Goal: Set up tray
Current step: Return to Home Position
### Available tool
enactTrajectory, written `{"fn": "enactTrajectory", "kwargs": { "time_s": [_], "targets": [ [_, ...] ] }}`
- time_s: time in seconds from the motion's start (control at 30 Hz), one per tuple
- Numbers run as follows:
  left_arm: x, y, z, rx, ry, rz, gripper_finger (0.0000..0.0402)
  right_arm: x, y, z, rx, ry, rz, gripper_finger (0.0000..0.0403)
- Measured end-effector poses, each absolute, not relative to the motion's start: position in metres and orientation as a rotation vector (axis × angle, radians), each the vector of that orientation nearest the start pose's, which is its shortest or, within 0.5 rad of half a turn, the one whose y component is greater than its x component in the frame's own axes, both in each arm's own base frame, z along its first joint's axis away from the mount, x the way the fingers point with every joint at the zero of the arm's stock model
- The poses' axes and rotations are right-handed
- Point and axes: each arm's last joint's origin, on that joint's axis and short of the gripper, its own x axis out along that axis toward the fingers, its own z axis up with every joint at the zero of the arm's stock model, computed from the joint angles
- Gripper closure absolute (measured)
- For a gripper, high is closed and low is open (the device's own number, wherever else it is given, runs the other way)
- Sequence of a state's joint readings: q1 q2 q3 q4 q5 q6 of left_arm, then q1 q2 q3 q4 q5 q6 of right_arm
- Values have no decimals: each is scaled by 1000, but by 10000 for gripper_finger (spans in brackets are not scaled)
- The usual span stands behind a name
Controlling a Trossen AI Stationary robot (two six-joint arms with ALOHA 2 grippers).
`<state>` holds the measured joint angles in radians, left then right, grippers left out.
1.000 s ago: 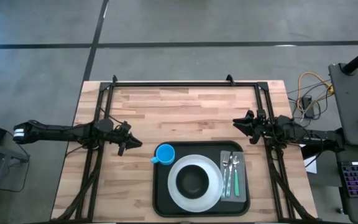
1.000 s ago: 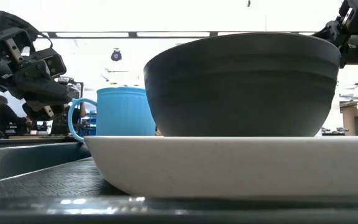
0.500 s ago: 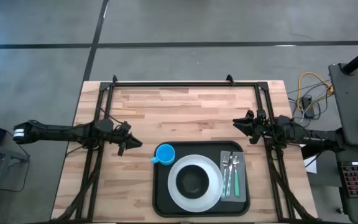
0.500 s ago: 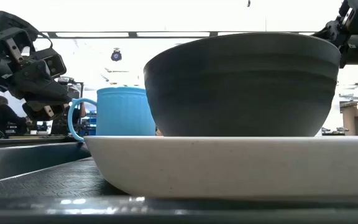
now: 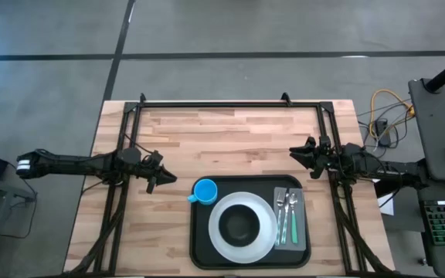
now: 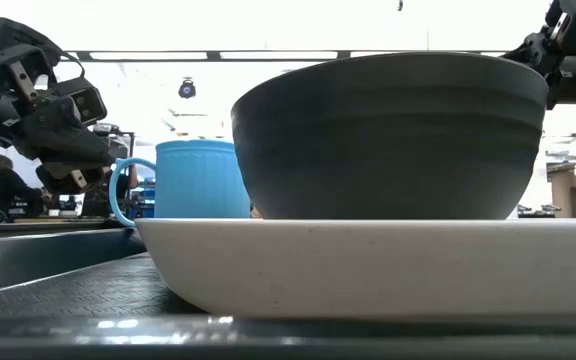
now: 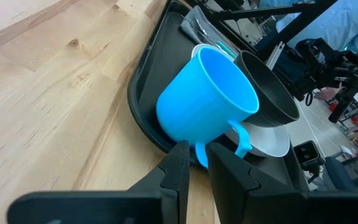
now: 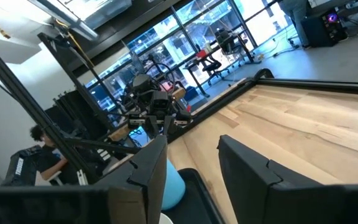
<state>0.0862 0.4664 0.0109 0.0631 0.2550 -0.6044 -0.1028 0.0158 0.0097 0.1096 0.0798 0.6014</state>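
Black tray (image 5: 201, 245) between both jaws

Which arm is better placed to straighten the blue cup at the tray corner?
Probably the left. The left claw sits just beside the blue cup on the tray's near corner, nearly shut; the right claw waits across the plate.

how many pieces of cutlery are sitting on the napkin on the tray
3 show: side by side on the grey napkin at the tray's right end, beside the white plate. Others beneath could be hidden.
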Motion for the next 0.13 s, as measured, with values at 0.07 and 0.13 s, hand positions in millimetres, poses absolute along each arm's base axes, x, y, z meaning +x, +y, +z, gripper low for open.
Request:
{"fn": "enactTrajectory", "kwargs": {
  "time_s": [0.07,0.13],
  "targets": [
    [119,3,132,-662,427,-45,361,97,-12,176,598,-155,-146,271],
    [119,3,132,-662,427,-45,361,97,-12,176,598,-155,-146,273]
  ]
}}
